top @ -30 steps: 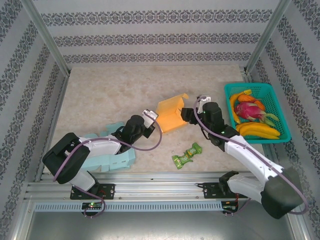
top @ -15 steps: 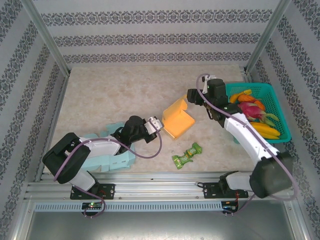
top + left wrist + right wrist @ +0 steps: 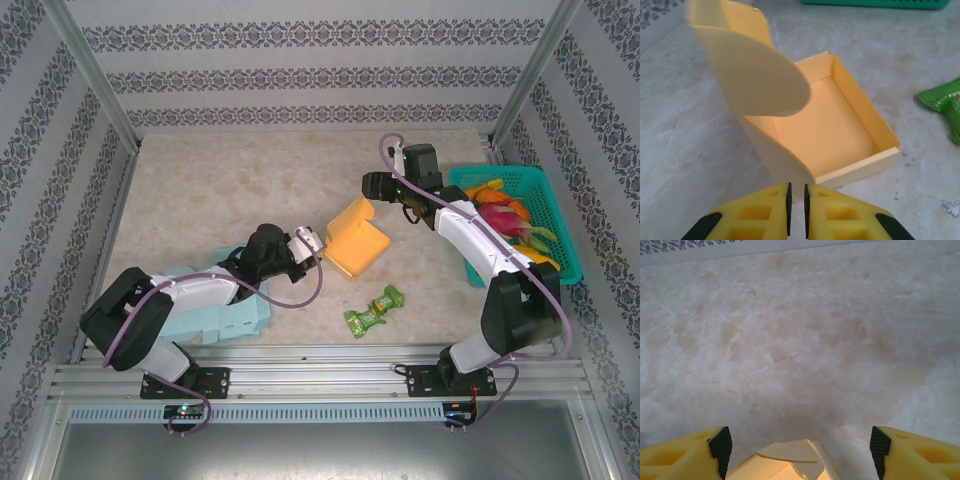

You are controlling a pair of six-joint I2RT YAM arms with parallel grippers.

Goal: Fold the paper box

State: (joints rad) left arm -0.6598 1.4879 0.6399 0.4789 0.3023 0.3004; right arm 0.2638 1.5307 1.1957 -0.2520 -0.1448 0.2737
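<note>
The yellow paper box (image 3: pixel 357 238) is sitting open beside the green snack packet (image 3: pixel 373 309). The left tool (image 3: pixel 796 200), nearly closed and empty, is nearing its corner. The right tool (image 3: pixel 800 447) is hovering wide open, empty. I think the lid needs closing next.

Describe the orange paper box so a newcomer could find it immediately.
Start at the green basket on the table's right side and look left to mid-table. The orange paper box lies there, an open tray with a rounded flap raised, unlike the pale blue box nearer the left arm.
</note>
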